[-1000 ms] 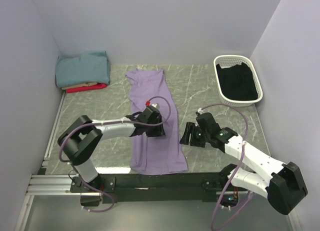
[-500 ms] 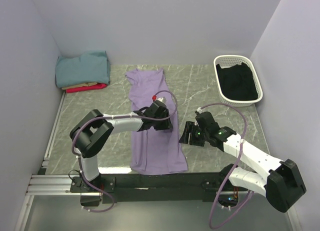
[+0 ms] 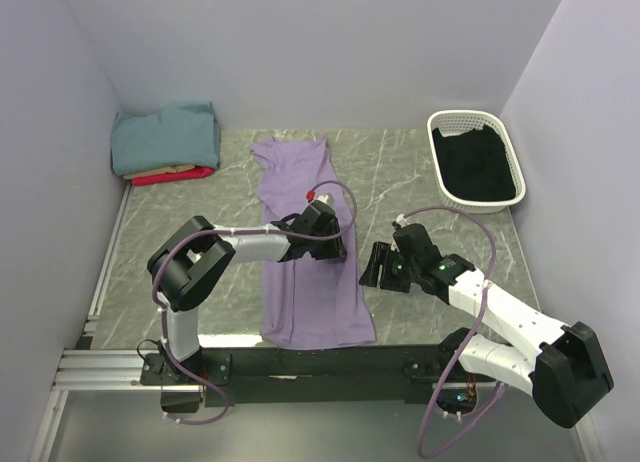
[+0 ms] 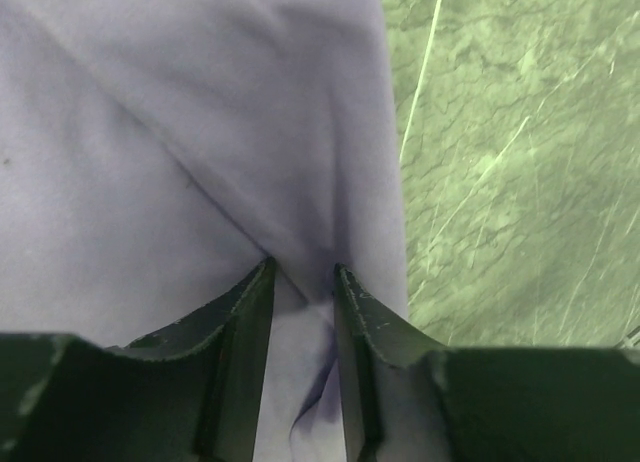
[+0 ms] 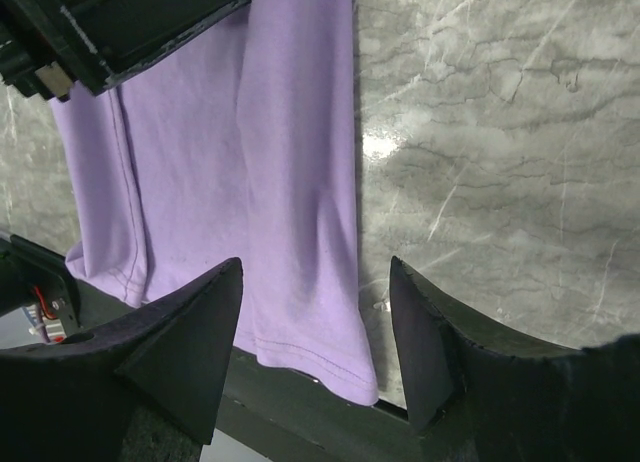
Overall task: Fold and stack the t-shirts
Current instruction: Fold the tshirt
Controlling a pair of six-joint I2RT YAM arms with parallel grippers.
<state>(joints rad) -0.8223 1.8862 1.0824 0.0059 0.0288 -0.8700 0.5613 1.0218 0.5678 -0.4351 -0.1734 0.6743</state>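
The lavender t-shirt lies flat as a long strip down the middle of the table, its hem at the near edge. My left gripper rests on the shirt's right edge at mid-length. In the left wrist view the gripper is partly open, closing over a fold of the lavender cloth. My right gripper is open and empty just right of the shirt. In the right wrist view it hovers over the shirt's right hem corner. Folded teal, tan and red shirts are stacked at the back left.
A white basket holding dark cloth stands at the back right. Grey walls close in the left, back and right sides. The black rail runs along the table's near edge under the shirt hem.
My left gripper has slid right across the lavender shirt from its middle to its right edge. The right arm has barely moved.
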